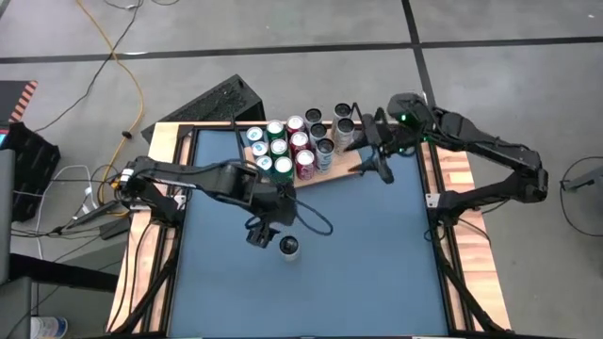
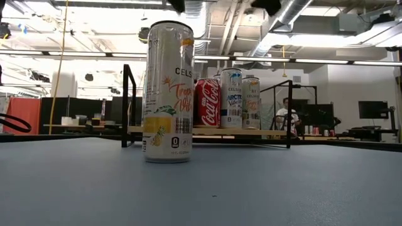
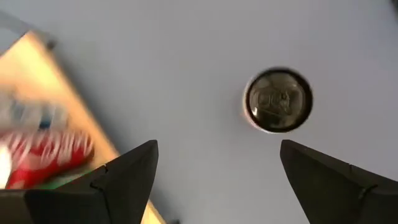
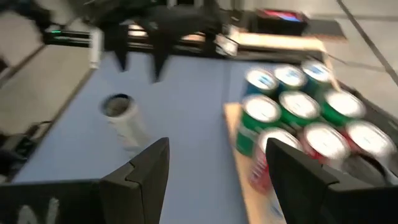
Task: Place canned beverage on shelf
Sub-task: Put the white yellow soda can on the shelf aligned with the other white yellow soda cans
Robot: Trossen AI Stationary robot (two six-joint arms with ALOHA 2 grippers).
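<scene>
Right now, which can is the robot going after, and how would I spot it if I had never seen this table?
Start from the big blue table, then find the wooden shelf of cans along its far edge. Come toward the near side from there to a tall white can standing upright just below the left end effector. It alone stands on the bare tabletop, apart from the shelf's cluster.

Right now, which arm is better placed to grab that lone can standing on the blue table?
The left. Its gripper hangs open right beside the lone can, while the right gripper sits back by the shelf of cans.
</scene>
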